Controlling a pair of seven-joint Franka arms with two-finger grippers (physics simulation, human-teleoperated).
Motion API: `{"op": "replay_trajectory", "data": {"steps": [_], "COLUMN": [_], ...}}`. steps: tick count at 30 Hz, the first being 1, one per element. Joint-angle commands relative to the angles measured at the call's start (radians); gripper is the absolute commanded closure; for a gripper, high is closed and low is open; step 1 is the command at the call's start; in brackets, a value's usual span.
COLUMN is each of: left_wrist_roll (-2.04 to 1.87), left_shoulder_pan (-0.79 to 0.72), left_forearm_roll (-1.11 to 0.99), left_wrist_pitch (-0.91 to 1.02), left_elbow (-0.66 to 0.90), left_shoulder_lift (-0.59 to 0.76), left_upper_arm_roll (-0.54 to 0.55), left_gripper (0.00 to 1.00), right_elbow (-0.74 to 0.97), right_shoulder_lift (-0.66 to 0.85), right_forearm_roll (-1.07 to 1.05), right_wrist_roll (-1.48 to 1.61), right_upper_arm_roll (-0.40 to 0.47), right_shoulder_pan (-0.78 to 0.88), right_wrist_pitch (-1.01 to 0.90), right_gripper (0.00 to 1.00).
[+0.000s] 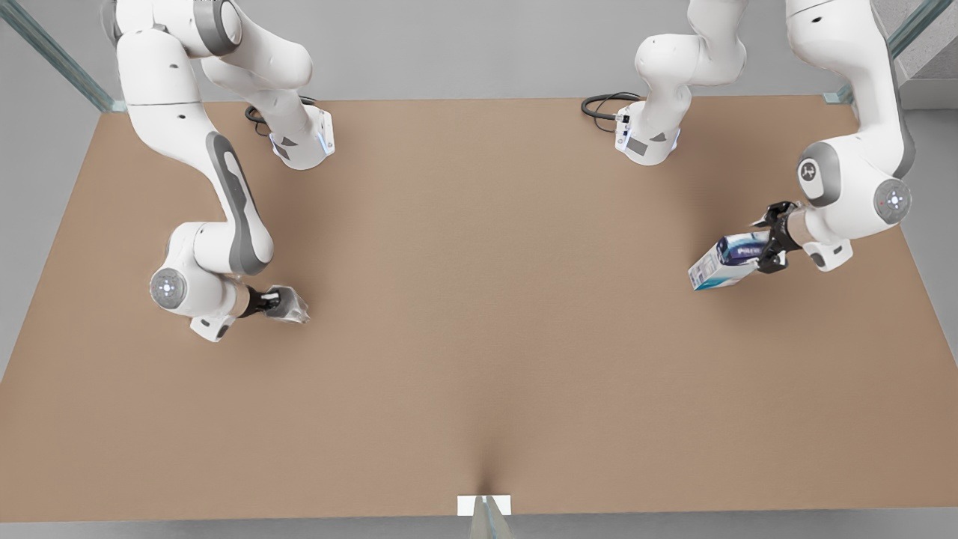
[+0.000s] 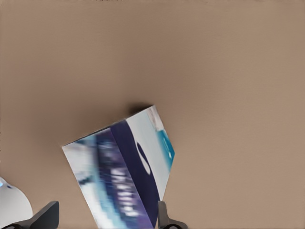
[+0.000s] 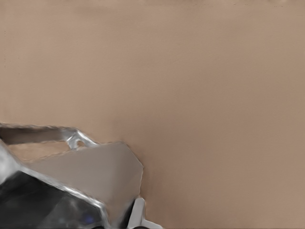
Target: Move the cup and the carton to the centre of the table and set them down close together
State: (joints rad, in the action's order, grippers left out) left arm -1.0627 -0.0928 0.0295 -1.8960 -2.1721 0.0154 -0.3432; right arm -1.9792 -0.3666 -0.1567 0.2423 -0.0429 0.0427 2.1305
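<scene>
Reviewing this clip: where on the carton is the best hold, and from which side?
Across the carton's narrow width at one end, as the left end effector does from the front view's right: it is a long flat-sided box, so the fingers meet parallel faces.

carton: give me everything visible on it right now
The carton is a small rectangular box, white with dark blue and teal printing, card-like in look. It sits at the front view's right side of the table, well off centre, tilted with one end angled down toward the middle. The left gripper is shut on its outer end; in the left wrist view one finger presses its printed side, with a small shadow beside the carton's far corner. Whether that low corner touches the table I cannot tell. Nothing else touches it.
</scene>
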Motion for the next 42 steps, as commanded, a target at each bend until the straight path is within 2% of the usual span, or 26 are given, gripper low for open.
{"op": "replay_trajectory", "data": {"steps": [1, 4, 11, 18, 21, 22, 23, 28, 29, 30, 35, 37, 38, 40, 42], "left_wrist_roll": [-0.011, -0.151, -0.143, -0.143, -0.143, -0.143, -0.143, -0.143, -0.143, -0.143, -0.141, -0.140, -0.108, -0.108, -0.089], "left_shoulder_pan": [0.030, 0.030, 0.028, 0.015, 0.016, 0.016, 0.016, 0.018, 0.018, 0.018, 0.016, 0.016, 0.015, 0.011, -0.007], "left_forearm_roll": [0.000, 0.000, -0.002, 0.001, 0.001, 0.001, 0.001, 0.001, 0.001, 0.003, 0.004, 0.004, 0.004, 0.004, 0.004], "left_wrist_pitch": [0.000, -0.002, -0.100, -0.132, -0.150, -0.160, -0.163, -0.181, -0.201, -0.229, -0.245, -0.242, -0.238, -0.227, -0.156], "left_elbow": [0.000, 0.001, -0.054, -0.084, -0.086, -0.087, -0.088, -0.088, -0.088, -0.086, -0.084, -0.081, -0.074, -0.052, 0.005], "left_shoulder_lift": [-0.002, -0.006, -0.026, -0.028, -0.031, -0.032, -0.032, -0.051, -0.063, -0.086, -0.094, -0.087, -0.080, -0.049, -0.045], "left_upper_arm_roll": [-0.002, -0.002, -0.003, -0.003, -0.002, -0.003, -0.002, -0.003, -0.002, -0.002, -0.002, -0.002, 0.000, 0.006, 0.036], "left_gripper": [0.00, 0.00, 0.00, 0.00, 0.00, 0.00, 0.00, 0.01, 0.20, 0.44, 0.51, 0.50, 0.48, 0.48, 0.47], "right_elbow": [0.022, 0.151, 0.451, 0.683, 0.708, 0.708, 0.706, 0.701, 0.701, 0.703, 0.706, 0.704, 0.689, 0.666, 0.697], "right_shoulder_lift": [-0.015, -0.120, -0.322, -0.483, -0.520, -0.520, -0.520, -0.520, -0.520, -0.506, -0.316, -0.247, -0.218, -0.184, -0.167], "right_forearm_roll": [-0.018, -0.067, -0.135, -0.136, -0.139, -0.153, -0.152, -0.153, -0.153, -0.153, -0.247, -0.244, -0.219, 0.083, 0.187], "right_wrist_roll": [-0.046, -0.224, -0.684, -0.975, -1.012, -1.017, -1.020, -1.020, -1.020, -1.017, -1.011, -0.931, -0.746, -0.508, -0.403], "right_upper_arm_roll": [0.000, 0.000, 0.000, -0.002, -0.002, -0.002, 0.000, 0.000, 0.000, -0.002, -0.015, -0.015, -0.012, -0.012, -0.005], "right_shoulder_pan": [0.037, 0.200, 0.488, 0.594, 0.611, 0.611, 0.611, 0.611, 0.611, 0.611, 0.566, 0.455, 0.365, 0.200, 0.100], "right_wrist_pitch": [0.000, 0.008, 0.046, 0.097, 0.152, 0.155, 0.155, 0.154, 0.152, 0.135, -0.116, -0.187, -0.214, -0.279, -0.357], "right_gripper": [0.79, 0.79, 0.79, 0.79, 0.79, 0.56, 0.00, 0.00, 0.00, 0.00, 0.00, 0.00, 0.00, 0.00, 0.00]}}
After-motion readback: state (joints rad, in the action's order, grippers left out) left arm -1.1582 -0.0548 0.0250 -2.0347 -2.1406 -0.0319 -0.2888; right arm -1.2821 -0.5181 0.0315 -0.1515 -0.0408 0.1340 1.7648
